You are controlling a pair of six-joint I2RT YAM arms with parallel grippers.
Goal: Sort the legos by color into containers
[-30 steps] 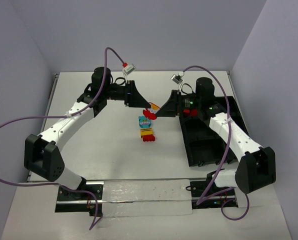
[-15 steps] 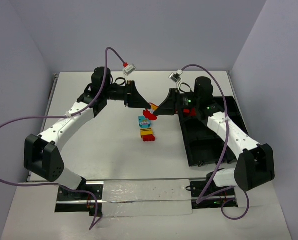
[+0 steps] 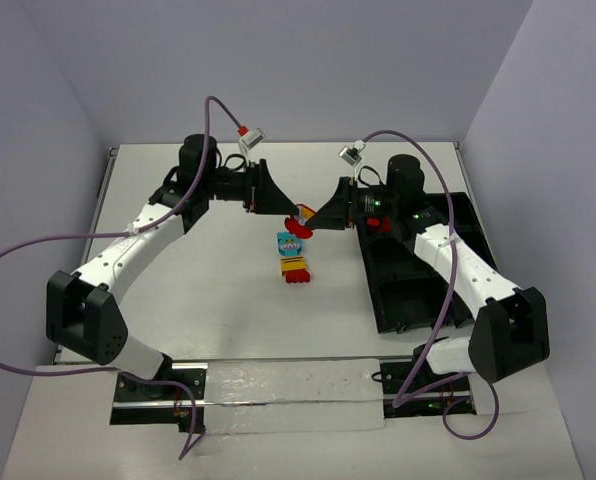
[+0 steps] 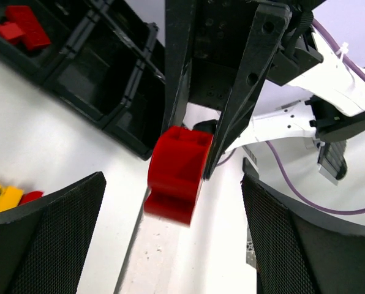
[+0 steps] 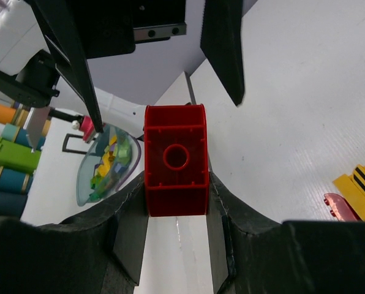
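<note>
1. Top external view: we saw the right gripper [image 3: 315,216] pinching a red brick [image 3: 298,226] above the table [image 3: 208,300], just beyond the loose pile. The containers [image 3: 418,300] lay to its right.
2. The only marks we could make out were a printed face on the cyan brick and black stripes on the yellow brick [image 5: 360,187], and they were too small to read as writing.
3. In the right wrist view the red brick sat clamped between the 2 pads, its hollow underside and round tube facing the camera.
4. The left gripper [image 3: 274,196] stood spread wide, 1 finger on either side of the red brick and apart from it.
5. On the table a cyan brick [image 3: 289,243], the yellow brick and a red piece [image 3: 298,277] lay touching in a short row.
6. We counted 2 red bricks [image 4: 24,27] in a far bin of the containers.
7. The right arm hid part of the containers. Beyond the table edge, blurred coloured objects [image 5: 106,162] could not be identified.
8. Compared with 1 second earlier, the left gripper, then pressed together at the red brick, had opened and drawn back slightly. The right gripper kept its hold, and the row on the table had not moved.
</note>
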